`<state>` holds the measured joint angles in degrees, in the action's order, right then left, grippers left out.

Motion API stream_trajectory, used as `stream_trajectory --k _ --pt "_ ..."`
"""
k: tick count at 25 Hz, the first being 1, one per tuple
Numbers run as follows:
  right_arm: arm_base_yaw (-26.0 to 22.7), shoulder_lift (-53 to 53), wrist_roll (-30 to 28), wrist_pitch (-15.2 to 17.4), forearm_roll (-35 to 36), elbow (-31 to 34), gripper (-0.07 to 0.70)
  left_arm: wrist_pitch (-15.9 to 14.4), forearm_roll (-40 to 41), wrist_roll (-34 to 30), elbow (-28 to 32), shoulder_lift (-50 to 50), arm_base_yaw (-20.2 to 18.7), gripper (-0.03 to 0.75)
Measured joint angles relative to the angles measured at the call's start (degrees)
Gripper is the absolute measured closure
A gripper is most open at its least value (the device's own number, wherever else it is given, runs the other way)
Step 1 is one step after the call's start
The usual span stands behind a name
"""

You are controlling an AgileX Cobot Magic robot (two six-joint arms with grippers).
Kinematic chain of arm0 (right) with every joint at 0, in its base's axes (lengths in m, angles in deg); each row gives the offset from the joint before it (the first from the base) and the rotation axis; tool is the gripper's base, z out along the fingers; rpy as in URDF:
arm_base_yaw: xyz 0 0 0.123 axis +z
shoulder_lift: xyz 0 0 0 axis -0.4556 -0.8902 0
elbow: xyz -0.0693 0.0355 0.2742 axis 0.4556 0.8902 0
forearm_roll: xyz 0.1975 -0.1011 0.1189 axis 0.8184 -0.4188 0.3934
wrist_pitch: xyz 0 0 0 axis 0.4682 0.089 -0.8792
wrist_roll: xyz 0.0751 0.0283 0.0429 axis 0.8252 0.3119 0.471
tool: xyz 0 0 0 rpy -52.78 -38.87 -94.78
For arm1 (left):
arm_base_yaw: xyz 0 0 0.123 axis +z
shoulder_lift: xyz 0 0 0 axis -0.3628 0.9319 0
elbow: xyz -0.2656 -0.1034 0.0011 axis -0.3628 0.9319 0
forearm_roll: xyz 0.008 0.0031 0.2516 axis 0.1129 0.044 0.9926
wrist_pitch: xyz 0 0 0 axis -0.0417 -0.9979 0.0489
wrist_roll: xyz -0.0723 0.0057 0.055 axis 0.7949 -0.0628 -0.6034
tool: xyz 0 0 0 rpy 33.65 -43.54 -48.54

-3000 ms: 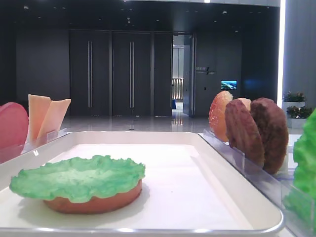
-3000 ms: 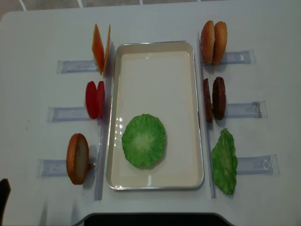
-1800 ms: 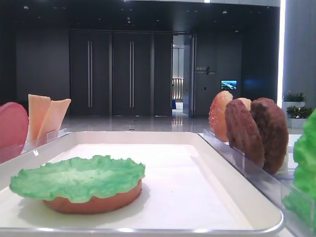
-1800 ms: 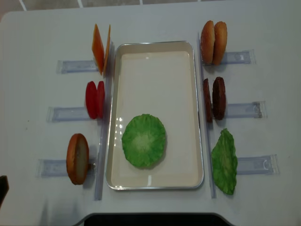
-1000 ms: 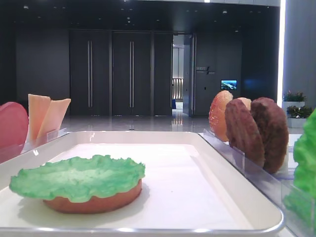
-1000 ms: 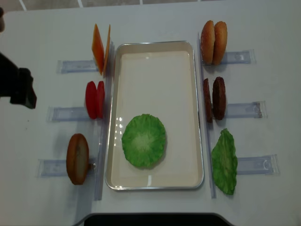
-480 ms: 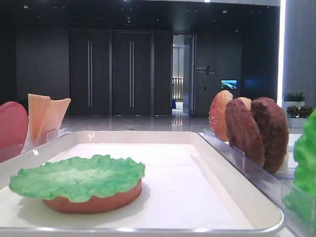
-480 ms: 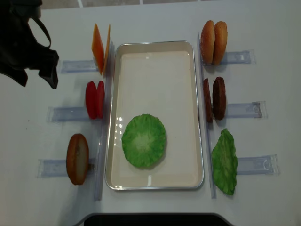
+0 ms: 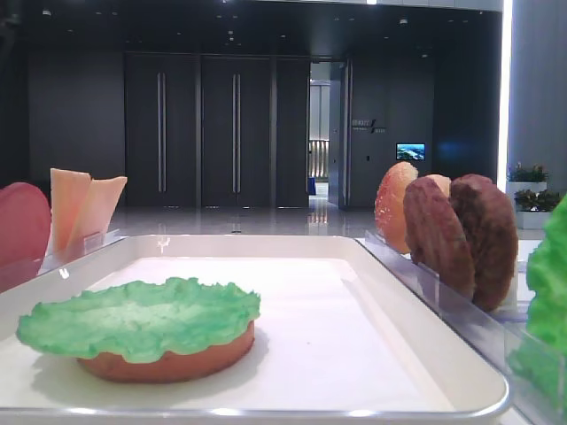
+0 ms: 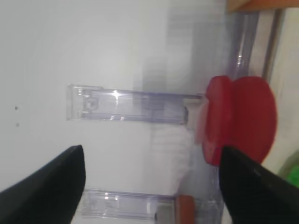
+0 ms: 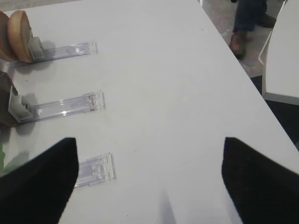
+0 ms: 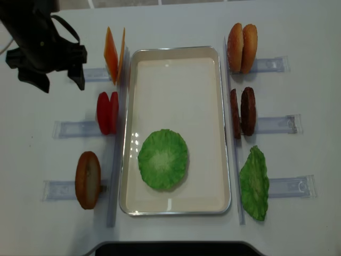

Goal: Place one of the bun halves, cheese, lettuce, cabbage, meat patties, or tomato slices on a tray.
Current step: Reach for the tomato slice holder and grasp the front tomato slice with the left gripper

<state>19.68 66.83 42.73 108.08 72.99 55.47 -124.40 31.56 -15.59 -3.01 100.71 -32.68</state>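
The white tray (image 12: pixel 176 80) holds a lettuce leaf (image 12: pixel 163 159) lying on a bun half (image 9: pixel 168 363). Left of the tray stand the cheese slices (image 12: pixel 114 55), the tomato slices (image 12: pixel 107 112) and a bun half (image 12: pixel 88 180). On the right are two bun halves (image 12: pixel 242 47), the meat patties (image 12: pixel 243 111) and a second green leaf (image 12: pixel 254 183), lettuce or cabbage. My left gripper (image 12: pixel 62 84) hovers open and empty left of the cheese. In its wrist view the tomato slices (image 10: pixel 243 119) lie just right of the left gripper (image 10: pixel 152 154). My right gripper (image 11: pixel 149 142) is open over bare table.
Clear plastic racks (image 12: pixel 74 128) run outward from both long sides of the tray. The table's right edge (image 11: pixel 243 79) is close to the right gripper. Beyond it are a person's legs (image 11: pixel 250 18) and another white table (image 11: pixel 285 56).
The left arm has come up from the lower left corner to the far left, beside the cheese and tomato racks. The food and the tray have not moved.
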Motion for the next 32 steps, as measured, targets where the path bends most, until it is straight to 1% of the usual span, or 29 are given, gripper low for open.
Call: stream_trajectory --k 3,7,10,12,19,26,32 --pt "0.00 0.00 0.00 0.00 0.00 0.00 0.041 1.68 0.00 2.91 0.00 0.00 -4.07 0.024" --pt "0.00 0.00 0.00 0.00 0.00 0.00 0.041 3.10 -0.10 6.04 0.00 0.06 -9.35 0.024" --pt "0.00 0.00 0.00 0.00 0.00 0.00 0.041 3.99 -0.22 8.11 0.00 0.37 -12.50 0.024" --pt "0.00 0.00 0.00 0.00 0.00 0.00 0.041 4.30 -0.26 8.92 -0.04 0.88 -13.75 0.024" --pt "0.00 0.00 0.00 0.00 0.00 0.00 0.041 4.70 -0.47 9.43 -0.17 4.61 -14.23 0.024" --pt "0.00 0.01 0.00 0.00 0.00 0.00 0.041 7.48 -0.46 9.54 -0.22 7.02 -14.23 0.024" --pt "0.00 0.01 0.00 0.00 0.00 0.00 0.041 7.81 -0.58 9.50 -0.28 9.28 -14.23 0.024"
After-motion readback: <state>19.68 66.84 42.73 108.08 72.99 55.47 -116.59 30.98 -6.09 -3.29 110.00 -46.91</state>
